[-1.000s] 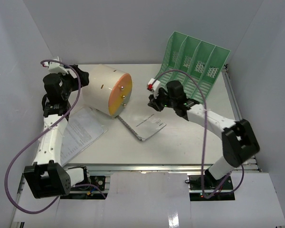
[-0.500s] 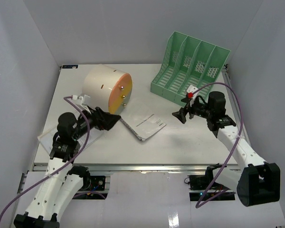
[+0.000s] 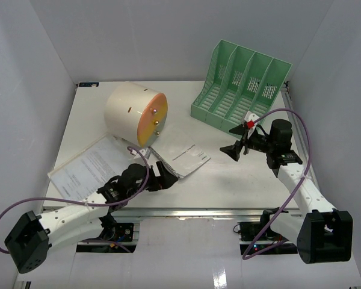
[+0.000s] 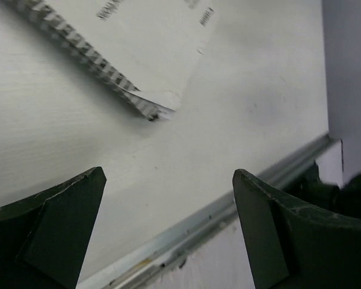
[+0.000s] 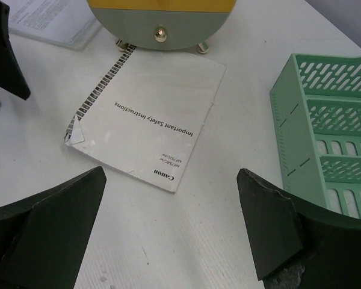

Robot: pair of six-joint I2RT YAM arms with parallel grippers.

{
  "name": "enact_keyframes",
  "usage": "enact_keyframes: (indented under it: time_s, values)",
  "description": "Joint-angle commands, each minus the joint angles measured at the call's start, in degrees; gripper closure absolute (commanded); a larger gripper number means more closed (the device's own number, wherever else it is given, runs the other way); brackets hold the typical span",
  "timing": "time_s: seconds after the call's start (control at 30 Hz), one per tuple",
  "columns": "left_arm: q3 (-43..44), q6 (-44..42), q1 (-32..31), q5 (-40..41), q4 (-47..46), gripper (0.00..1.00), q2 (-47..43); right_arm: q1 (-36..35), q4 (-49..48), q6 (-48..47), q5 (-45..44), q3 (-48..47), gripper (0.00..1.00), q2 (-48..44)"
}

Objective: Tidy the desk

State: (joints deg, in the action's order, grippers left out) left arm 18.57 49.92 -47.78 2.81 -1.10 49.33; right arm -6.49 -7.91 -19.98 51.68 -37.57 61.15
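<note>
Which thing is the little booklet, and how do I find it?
Start at the white desk and find the big cream drawer box with the orange face. Just in front of it, mid-desk, lies the booklet. Unlike the loose printed sheet to its left, it has a ring-bound edge and reads Important Safety Instructions.

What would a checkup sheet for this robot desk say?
Surface: desk white and flat, no spills seen.
Job's things: spiral booklet lies flat mid-desk, one corner curled; printed sheet lies flat at the left.
Clutter: round drawer box behind the booklet; green file rack at back right, slots look empty.
Grippers: left gripper open near booklet's corner; right gripper open, holding nothing.
Cables: purple cable loops beside each arm.
Surroundings: white walls, nothing else seen.
</note>
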Motion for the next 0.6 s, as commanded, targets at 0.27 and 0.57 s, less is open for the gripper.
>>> enact_keyframes:
  time_s: [0.27,0.57]
  values:
    - [-2.2,17.5,-0.2,20.1,-23.7,0.03,21.8,1.0,-2.9,0.3,3.4,0.6,0.04,0.6]
    - [4.1,23.4,0.6,16.1,-28.6,0.15,37.9,1.6,-3.1,0.3,3.4,0.7,0.04,0.4]
